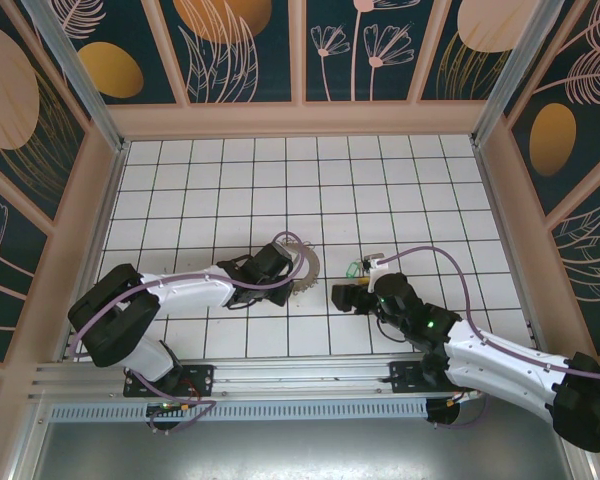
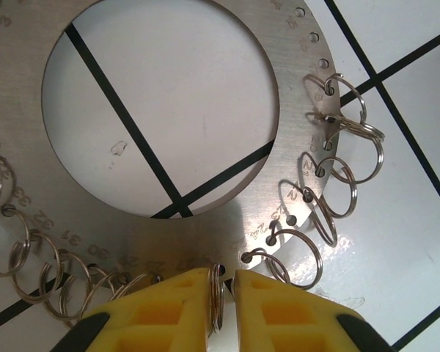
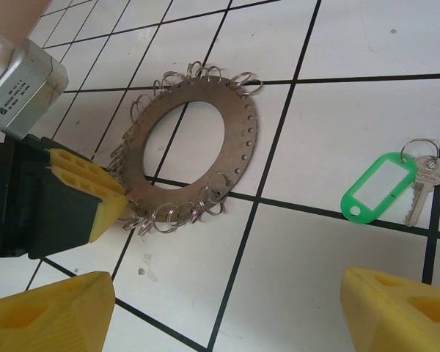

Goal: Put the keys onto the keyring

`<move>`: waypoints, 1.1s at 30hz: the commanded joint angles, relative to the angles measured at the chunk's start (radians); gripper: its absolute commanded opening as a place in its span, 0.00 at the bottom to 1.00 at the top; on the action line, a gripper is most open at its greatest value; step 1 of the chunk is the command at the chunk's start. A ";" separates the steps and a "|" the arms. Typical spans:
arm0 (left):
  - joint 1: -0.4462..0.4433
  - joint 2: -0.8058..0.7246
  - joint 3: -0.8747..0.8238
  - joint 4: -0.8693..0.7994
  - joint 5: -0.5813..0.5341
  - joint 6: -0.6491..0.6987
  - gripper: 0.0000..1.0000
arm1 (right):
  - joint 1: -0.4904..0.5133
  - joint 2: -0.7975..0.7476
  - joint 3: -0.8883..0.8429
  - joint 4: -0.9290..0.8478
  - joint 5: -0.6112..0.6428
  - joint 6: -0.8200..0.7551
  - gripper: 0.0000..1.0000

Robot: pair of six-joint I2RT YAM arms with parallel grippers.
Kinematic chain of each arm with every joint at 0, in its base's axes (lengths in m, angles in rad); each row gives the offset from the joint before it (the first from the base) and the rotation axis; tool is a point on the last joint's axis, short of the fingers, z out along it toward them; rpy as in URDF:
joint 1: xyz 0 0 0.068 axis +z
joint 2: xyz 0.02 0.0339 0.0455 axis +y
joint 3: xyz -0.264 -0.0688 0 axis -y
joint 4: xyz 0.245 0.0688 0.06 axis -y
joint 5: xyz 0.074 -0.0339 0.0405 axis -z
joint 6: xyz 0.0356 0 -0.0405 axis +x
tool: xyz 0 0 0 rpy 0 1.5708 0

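One split ring (image 2: 216, 293) on the keyring (image 2: 290, 81) sits between the closing fingers of the left pincer (image 2: 220, 279); hold it steady so the spread right pincer (image 3: 224, 312) can fetch the key (image 3: 425, 183).

Keyring (image 3: 240, 136) brushed matt metal; key (image 3: 429, 174) shiny metal, tag (image 3: 378, 187) glossy green plastic; tiles (image 3: 352, 110) smooth, perhaps laminate
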 commanded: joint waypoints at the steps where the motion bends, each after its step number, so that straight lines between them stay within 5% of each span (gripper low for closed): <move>1: -0.007 0.015 0.024 0.013 0.010 0.003 0.17 | -0.007 -0.015 0.000 -0.021 0.036 0.002 0.81; 10: -0.006 0.025 0.031 0.008 0.006 0.006 0.14 | -0.012 -0.008 0.016 -0.023 0.034 -0.011 0.82; 18: -0.007 -0.013 0.030 -0.007 0.012 0.009 0.00 | -0.020 -0.009 0.025 -0.035 0.034 -0.025 0.82; 33: -0.007 -0.164 0.093 -0.153 -0.039 0.128 0.00 | -0.023 -0.095 0.035 -0.075 0.028 -0.065 0.81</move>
